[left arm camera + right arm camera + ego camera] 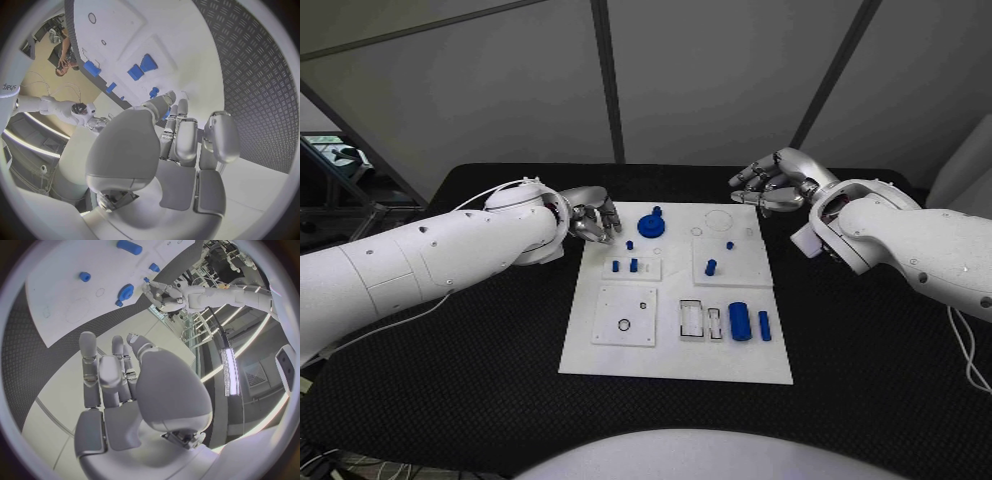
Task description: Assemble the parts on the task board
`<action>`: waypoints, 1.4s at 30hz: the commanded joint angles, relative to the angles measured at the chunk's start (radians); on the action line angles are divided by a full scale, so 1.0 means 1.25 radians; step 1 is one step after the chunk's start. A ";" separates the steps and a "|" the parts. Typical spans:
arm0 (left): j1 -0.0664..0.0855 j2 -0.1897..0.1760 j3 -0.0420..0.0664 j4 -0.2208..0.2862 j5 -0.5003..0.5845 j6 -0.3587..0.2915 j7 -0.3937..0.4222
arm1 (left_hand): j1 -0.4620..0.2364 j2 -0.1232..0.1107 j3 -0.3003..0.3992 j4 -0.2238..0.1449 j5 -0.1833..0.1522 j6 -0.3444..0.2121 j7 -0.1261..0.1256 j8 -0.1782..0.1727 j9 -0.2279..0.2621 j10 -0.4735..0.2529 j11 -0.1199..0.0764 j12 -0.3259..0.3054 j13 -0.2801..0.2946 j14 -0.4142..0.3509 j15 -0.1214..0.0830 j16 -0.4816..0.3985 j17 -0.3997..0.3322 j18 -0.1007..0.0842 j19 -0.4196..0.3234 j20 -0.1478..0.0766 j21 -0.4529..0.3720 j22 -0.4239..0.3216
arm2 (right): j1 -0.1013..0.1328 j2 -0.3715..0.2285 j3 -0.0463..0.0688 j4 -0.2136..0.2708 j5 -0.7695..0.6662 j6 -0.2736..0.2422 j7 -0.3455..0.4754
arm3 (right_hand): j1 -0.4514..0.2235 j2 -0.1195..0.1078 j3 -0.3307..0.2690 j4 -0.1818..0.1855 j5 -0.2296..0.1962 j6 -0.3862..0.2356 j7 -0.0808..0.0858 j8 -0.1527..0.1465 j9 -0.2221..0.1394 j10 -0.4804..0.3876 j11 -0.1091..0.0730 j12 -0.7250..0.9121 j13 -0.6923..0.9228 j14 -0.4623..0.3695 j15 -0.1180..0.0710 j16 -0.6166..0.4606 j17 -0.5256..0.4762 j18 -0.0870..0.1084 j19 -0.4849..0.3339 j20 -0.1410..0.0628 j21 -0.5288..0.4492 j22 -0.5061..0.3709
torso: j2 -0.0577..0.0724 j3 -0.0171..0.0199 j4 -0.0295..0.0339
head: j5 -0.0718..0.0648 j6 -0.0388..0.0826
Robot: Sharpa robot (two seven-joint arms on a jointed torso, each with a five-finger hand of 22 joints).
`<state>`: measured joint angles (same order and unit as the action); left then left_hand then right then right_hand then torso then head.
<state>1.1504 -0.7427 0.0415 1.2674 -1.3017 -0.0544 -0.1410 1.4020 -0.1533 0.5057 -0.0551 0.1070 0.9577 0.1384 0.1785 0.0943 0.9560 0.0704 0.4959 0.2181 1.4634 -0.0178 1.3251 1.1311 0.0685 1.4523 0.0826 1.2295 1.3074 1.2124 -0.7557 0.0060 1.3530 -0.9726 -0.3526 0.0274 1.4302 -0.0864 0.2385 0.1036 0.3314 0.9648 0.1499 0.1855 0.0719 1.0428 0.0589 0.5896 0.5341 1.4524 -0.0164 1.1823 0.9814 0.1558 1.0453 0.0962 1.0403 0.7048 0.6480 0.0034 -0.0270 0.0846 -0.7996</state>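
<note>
The white task board (pixel 678 352) lies in the middle of the table. On it are a round blue knob (pixel 651 222) at the far end, several small blue pegs (pixel 633 265) in the middle rows, and a blue cylinder (pixel 740 321) beside a thin blue bar (pixel 764 325) nearer me. My left hand (pixel 593 215) hovers at the board's far left corner, close to the knob, fingers loosely bent and holding nothing. My right hand (pixel 776 185) hangs beyond the far right corner, fingers apart and empty. The right wrist view shows this hand (pixel 119 390), the knob (pixel 125 291) and the board (pixel 62 285). My left hand (pixel 181 145) has blue pegs (pixel 148 62) beyond its fingers.
The black table (pixel 459 370) spreads wide on both sides of the board and in front of it. Grey wall panels stand behind the table's far edge. Outlined recesses (pixel 626 318) mark the board's near left.
</note>
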 commanded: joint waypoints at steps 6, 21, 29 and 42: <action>0.001 -0.062 0.004 0.039 0.315 -0.214 0.178 | -0.012 0.012 0.050 -0.001 0.001 0.049 0.001 0.015 0.003 0.017 0.003 -0.005 -0.013 0.001 0.008 0.004 -0.009 0.014 -0.013 0.005 -0.037 0.001 | -0.009 -0.019 0.000 0.036 -0.317 0.082 -0.128 | 0.015 -0.026 0.074 -0.028 -0.045 0.066 -0.007 0.005 -0.001 0.040 0.003 -0.172 -0.151 0.002 0.000 -0.023 -0.021 0.010 0.006 -0.003 0.002 0.006 | -0.001 0.0023 -0.0032 | -0.003 0.012; -0.024 -0.133 0.002 0.147 0.969 -0.110 0.422 | -0.047 0.006 0.029 0.006 -0.004 0.048 0.006 0.004 -0.005 0.019 0.011 -0.016 -0.033 -0.215 0.021 -0.255 -0.414 0.075 -0.194 0.018 -0.368 -0.196 | -0.047 -0.003 -0.010 0.051 -0.527 0.090 -0.184 | -0.025 -0.069 0.109 -0.041 -0.074 0.057 -0.003 -0.055 -0.005 0.057 0.019 -0.318 -0.286 0.015 0.014 -0.011 0.003 0.009 0.000 0.003 0.001 0.009 | -0.001 0.0000 -0.0006 | -0.050 0.040; -0.030 -0.137 0.002 0.168 1.019 -0.083 0.440 | -0.046 0.012 0.011 0.007 -0.003 0.048 0.006 0.002 -0.006 0.029 0.010 -0.012 -0.034 -0.227 0.019 -0.264 -0.434 0.081 -0.212 0.018 -0.407 -0.219 | -0.060 0.019 -0.011 0.039 -0.553 0.083 -0.193 | -0.028 -0.074 0.115 -0.043 -0.069 0.054 0.011 -0.069 -0.005 0.048 0.029 -0.337 -0.314 0.017 0.019 -0.001 0.014 0.002 0.026 0.012 0.025 0.043 | 0.000 -0.0004 0.0002 | -0.050 0.040; -0.030 -0.141 0.002 0.171 1.032 -0.076 0.441 | -0.043 0.015 0.002 0.004 -0.003 0.045 0.008 0.001 -0.008 0.033 0.010 -0.009 -0.034 -0.228 0.020 -0.263 -0.441 0.080 -0.212 0.018 -0.410 -0.221 | -0.071 0.042 -0.013 0.020 -0.558 0.114 -0.188 | -0.012 -0.062 0.139 -0.055 -0.073 0.069 0.012 -0.073 -0.002 0.074 0.027 -0.335 -0.335 0.023 0.019 0.027 0.046 -0.003 0.053 0.014 0.055 0.084 | 0.001 -0.0004 -0.0003 | -0.047 0.034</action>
<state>1.1112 -0.9179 0.0432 1.4774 -0.0372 -0.1704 0.3856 1.3491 -0.1404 0.5128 -0.0497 0.1070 1.0149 0.1432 0.1844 0.0854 0.9906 0.0823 0.4792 0.1765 1.1849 0.0034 1.0015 0.5801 0.1922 1.1930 0.1056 0.7224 1.0325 1.1240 -0.7043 -0.0091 1.3795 -1.6524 -0.2354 -0.2053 1.4061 -0.1625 0.4061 0.0352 0.2438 1.0449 0.1658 0.0967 0.0683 1.1284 0.0931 0.1701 0.1171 1.4650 0.0037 1.2137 1.0367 0.1556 1.1046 0.1158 1.1068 0.8059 0.6492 0.0025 -0.0263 0.0243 -0.7557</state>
